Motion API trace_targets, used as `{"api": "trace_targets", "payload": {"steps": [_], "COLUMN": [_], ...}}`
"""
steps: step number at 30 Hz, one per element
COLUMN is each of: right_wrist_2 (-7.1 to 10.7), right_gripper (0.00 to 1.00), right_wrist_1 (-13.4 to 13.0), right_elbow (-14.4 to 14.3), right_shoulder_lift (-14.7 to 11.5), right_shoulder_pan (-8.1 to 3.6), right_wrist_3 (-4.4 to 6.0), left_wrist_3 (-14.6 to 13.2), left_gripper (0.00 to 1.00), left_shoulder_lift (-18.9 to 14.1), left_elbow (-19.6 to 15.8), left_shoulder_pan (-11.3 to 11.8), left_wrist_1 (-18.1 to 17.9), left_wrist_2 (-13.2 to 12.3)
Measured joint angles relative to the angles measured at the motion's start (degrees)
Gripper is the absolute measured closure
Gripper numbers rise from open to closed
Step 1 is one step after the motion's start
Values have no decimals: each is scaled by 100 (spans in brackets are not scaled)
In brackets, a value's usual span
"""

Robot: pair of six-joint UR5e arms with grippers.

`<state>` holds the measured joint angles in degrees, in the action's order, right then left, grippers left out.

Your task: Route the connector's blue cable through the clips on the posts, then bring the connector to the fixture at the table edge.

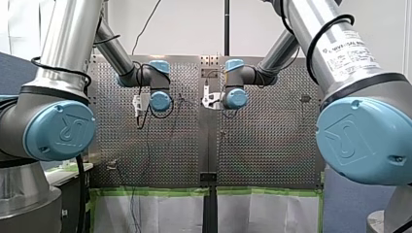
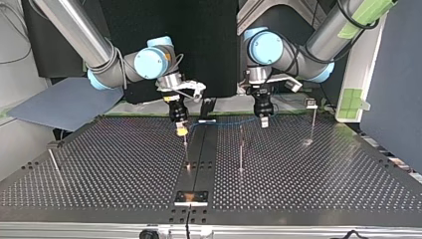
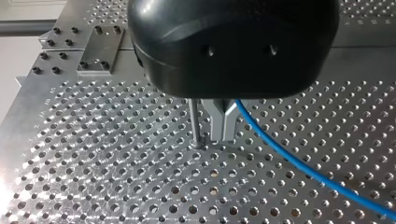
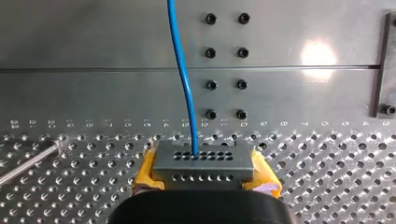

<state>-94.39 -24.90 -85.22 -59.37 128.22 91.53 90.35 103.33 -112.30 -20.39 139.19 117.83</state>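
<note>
Yellow-padded right claw [image 4: 204, 173] clamps grey connector [image 4: 201, 161], two hole rows, blue cable [image 4: 183, 79].

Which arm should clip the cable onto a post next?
Likely left: my left tool grips the thin blue cable right beside a slim metal post; my right tool holds the grey perforated connector block.

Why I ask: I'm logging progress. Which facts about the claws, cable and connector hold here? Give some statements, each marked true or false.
1. The right claw holds the connector. True.
2. The cable is red. False: it is blue.
3. A post stands right beside the left claw. True.
4. The connector sits in the fixture at the table edge. False: it is in the right claw, far from the fixture.
</note>
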Motion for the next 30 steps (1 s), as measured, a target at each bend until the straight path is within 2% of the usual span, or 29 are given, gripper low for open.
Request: {"api": "trace_targets", "payload": {"steps": [11, 16, 30], "right_wrist_2": [26, 37, 85], "right_gripper": [99, 99, 99], "right_wrist_1": [-22, -62, -166], "right_elbow": [4, 13, 93], "right_shoulder_lift": [-11, -17, -18], "right_shoulder_pan": [-37, -47, -50], "right_wrist_3": [13, 16, 35], "left_wrist_3": [14, 25, 53], "left_gripper": [100, 100, 100], "left_shoulder_lift": [-11, -12, -2], "left_elbow": [6, 50, 216], "left_shoulder_pan": [25, 69, 209], "left_wrist_1": [-43, -198, -162], "left_wrist_2": [14, -95, -386]}}
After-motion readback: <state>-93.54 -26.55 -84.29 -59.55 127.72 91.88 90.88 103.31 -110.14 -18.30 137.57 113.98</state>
